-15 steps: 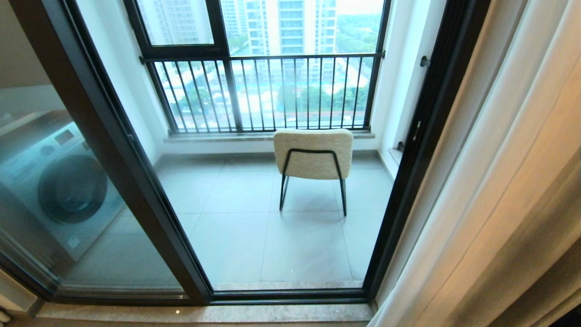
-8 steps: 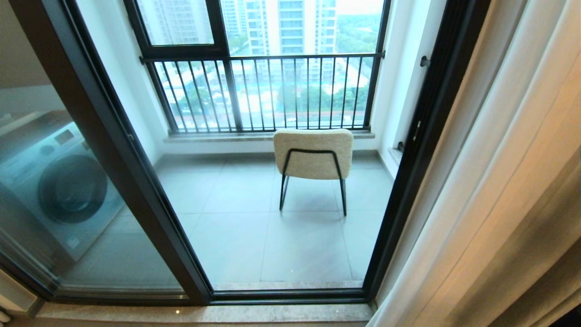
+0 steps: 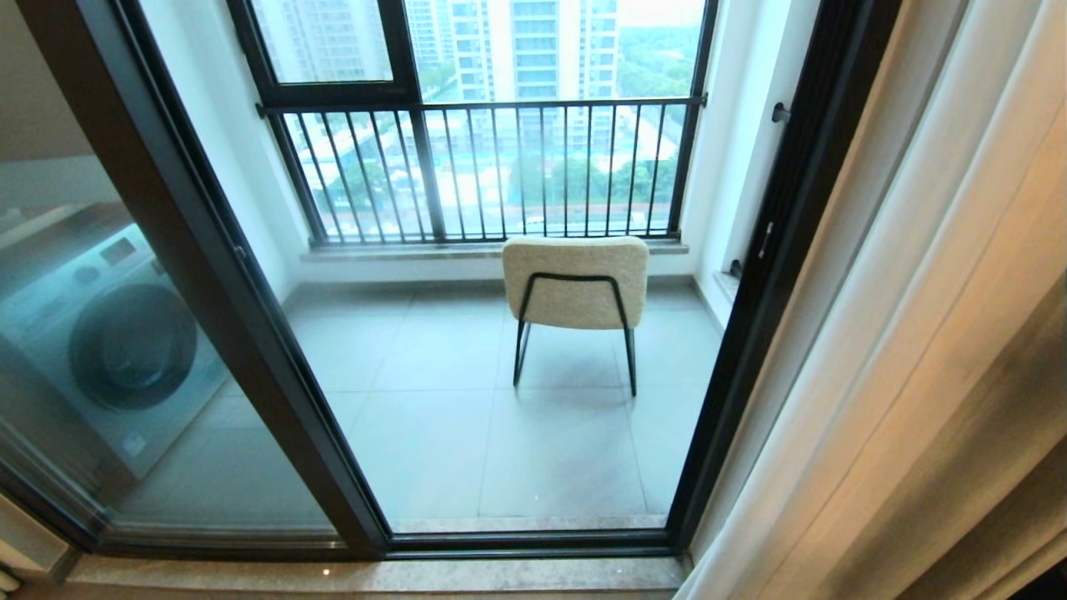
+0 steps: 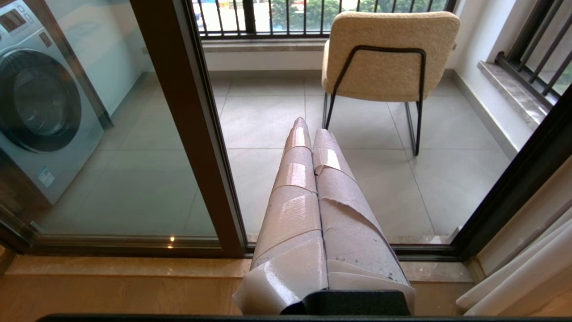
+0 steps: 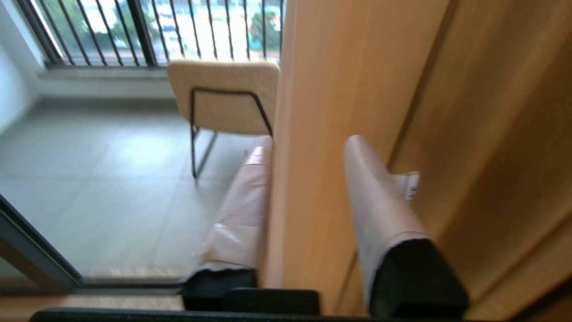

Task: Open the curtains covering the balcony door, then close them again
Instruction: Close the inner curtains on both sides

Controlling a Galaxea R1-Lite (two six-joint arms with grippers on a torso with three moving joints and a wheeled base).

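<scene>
One bunch of the curtains (image 3: 884, 333) gathered just right of the balcony door (image 3: 250, 333), its glass uncovered; pale folds hanging floor-length beside the dark frame; right claw (image 5: 308, 152) with fingers (image 5: 375, 201) parted, a tan fabric edge standing between them, grip not closed; left claw (image 4: 310, 132) pressed fully together on nothing, pointing at the door; beyond the door, chair (image 3: 575, 283) near the railing (image 3: 483, 167); washing machine (image 3: 108, 333) behind the door's left pane.
</scene>
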